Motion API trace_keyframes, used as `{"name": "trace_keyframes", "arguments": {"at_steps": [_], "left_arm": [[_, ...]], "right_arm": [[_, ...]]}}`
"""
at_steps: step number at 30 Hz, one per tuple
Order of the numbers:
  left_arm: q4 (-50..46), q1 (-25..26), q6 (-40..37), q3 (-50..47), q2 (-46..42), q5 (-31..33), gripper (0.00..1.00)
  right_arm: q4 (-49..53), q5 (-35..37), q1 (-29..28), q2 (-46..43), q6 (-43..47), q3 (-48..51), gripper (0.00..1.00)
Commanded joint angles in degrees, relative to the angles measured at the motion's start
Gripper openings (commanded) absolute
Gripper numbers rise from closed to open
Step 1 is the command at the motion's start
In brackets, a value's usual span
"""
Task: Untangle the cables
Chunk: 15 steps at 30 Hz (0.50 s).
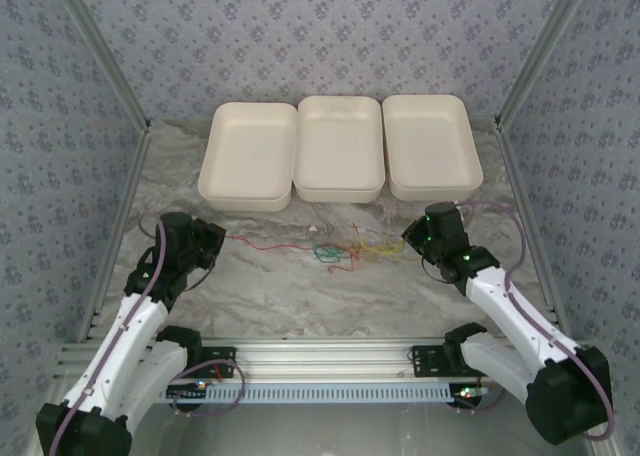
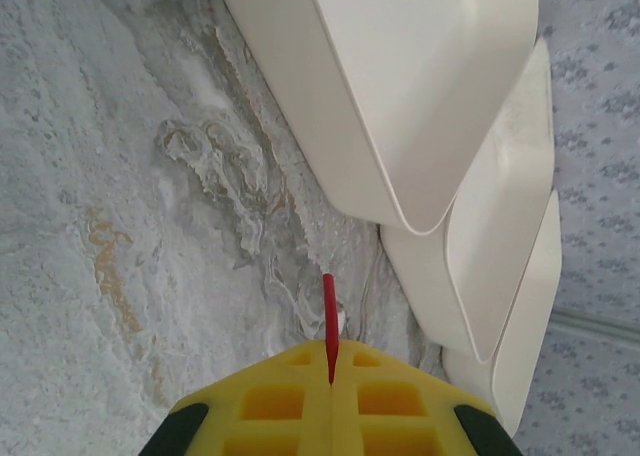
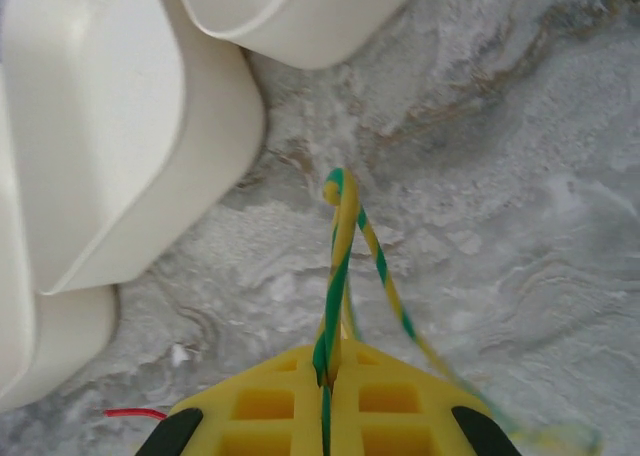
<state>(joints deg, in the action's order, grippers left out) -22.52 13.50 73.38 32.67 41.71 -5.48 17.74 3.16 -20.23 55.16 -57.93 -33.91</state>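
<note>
Jaws: left gripper (image 2: 331, 361) clenched on thin red wire (image 2: 329, 306), right gripper (image 3: 328, 368) on yellow-green striped wire (image 3: 342, 221) | tangled cables (image 1: 335, 249) between them, 6 o'clock of middle white plastic tray (image 1: 340, 193) | I'd pull slowly toward 9 and 3.

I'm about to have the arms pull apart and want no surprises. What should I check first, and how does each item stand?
1. Hold of left gripper on red cable: ok, shut on it.
2. Hold of right gripper on yellow-green cable: ok, shut on it.
3. Loosening of tangle on table: not ok, bunched.
4. Gap from white trays to cables: ok.
5. Firmness of both grips: cannot tell.
</note>
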Motion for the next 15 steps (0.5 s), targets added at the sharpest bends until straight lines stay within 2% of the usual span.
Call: {"name": "trace_keyframes", "arguments": {"at_steps": [1,5,9,10,13,15], "left_arm": [[-4.1,-0.8,-4.1,2.2,0.1,-1.2,0.00],[-11.3,-2.3,-8.3,5.6,-2.3,3.6,0.00],[-7.0,-2.1,-8.8,4.4,0.0,-0.5,0.00],[-5.1,-1.9,-8.6,3.5,0.6,-1.7,0.00],[-1.5,-0.2,-8.2,1.6,1.0,-2.7,0.00],[-0.3,0.7,-8.3,1.2,1.2,-3.5,0.00]], "right_arm": [[3.2,0.4,0.2,3.5,2.0,-2.0,0.00],[1.4,-0.3,4.9,3.0,3.1,0.9,0.00],[-1.6,-7.0,5.3,7.2,5.9,-0.6,0.00],[-1.8,-8.7,4.5,9.0,7.1,-1.3,0.04],[-0.7,-7.9,0.3,9.8,7.4,-2.4,0.34],[-1.0,-7.8,-2.3,7.4,7.0,-1.6,0.48]]}}
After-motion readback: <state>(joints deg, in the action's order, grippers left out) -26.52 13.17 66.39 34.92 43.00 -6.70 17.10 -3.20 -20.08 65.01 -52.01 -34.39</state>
